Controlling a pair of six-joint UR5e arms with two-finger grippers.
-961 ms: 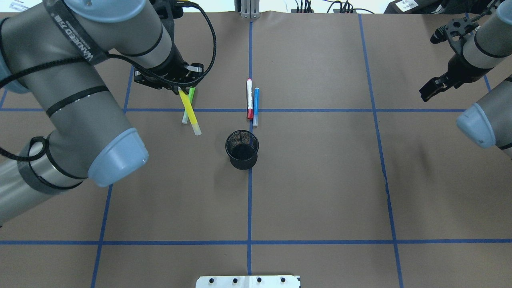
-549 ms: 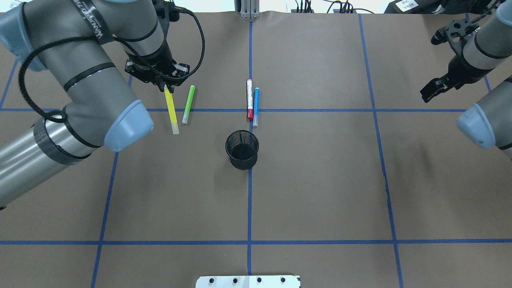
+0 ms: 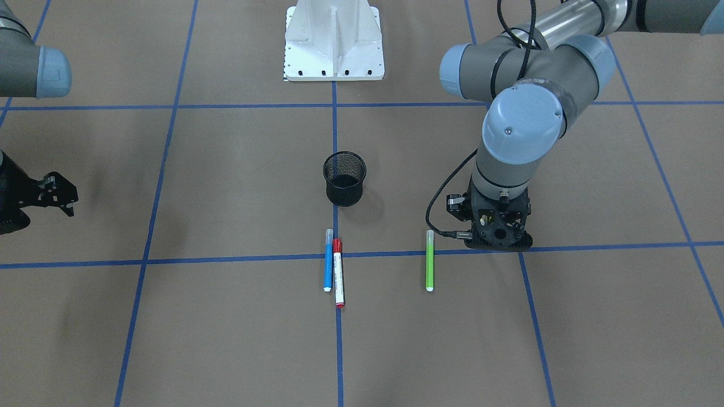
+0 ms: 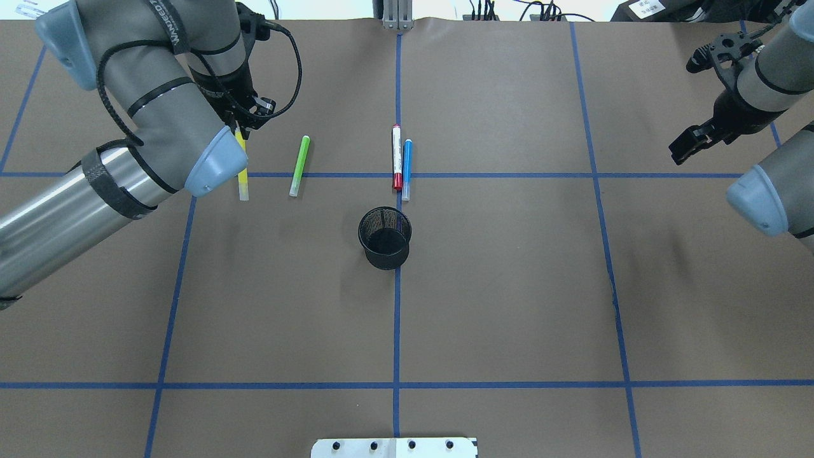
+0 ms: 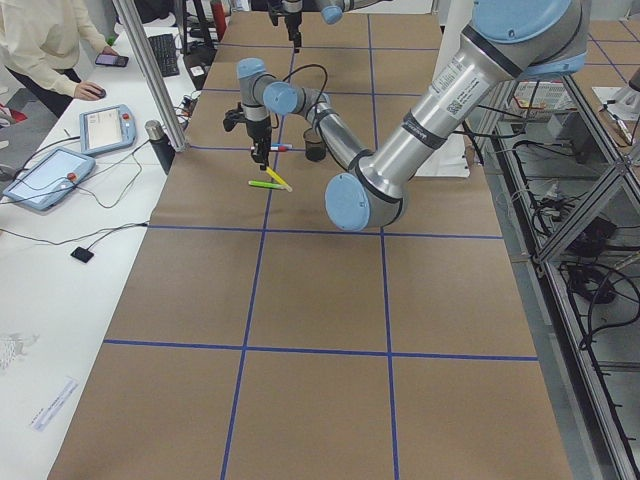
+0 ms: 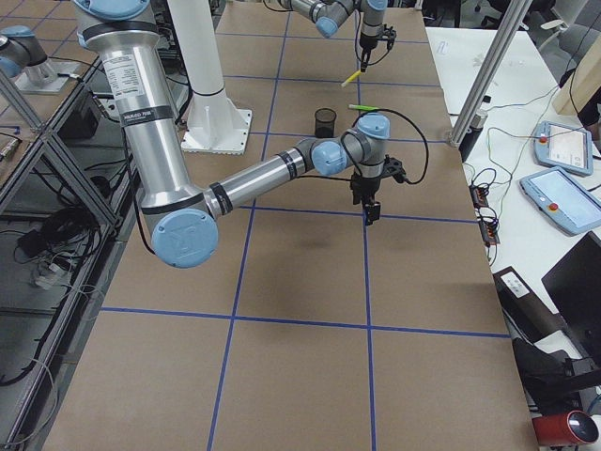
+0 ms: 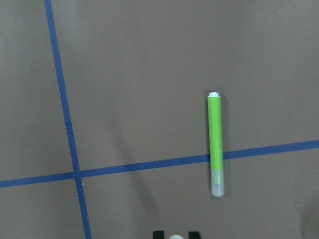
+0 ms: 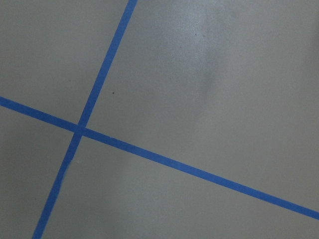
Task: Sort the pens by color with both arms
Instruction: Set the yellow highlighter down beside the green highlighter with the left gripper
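Note:
My left gripper [image 4: 242,122] is shut on the top end of the yellow pen [image 4: 242,173] and holds it at a slant over the far left of the table. The pen's tip shows between the fingers [image 7: 158,234] in the left wrist view. In the front view the left gripper [image 3: 498,236] hides it. The green pen [image 4: 299,165] lies flat to its right and shows in the left wrist view [image 7: 215,144]. The white red-capped pen [image 4: 397,157] and blue pen [image 4: 407,161] lie side by side on the centre line. My right gripper [image 4: 688,142] hangs open and empty at the far right.
A black mesh cup [image 4: 385,238] stands upright on the centre line, nearer the robot than the pens. The white pedestal [image 3: 334,39] is at the robot's base. Blue tape lines divide the brown table cover. An operator sits beside the table in the left side view.
My left arm has carried the yellow pen to the left, off the green pen, and the pen now hangs straighter. The right arm has barely moved.

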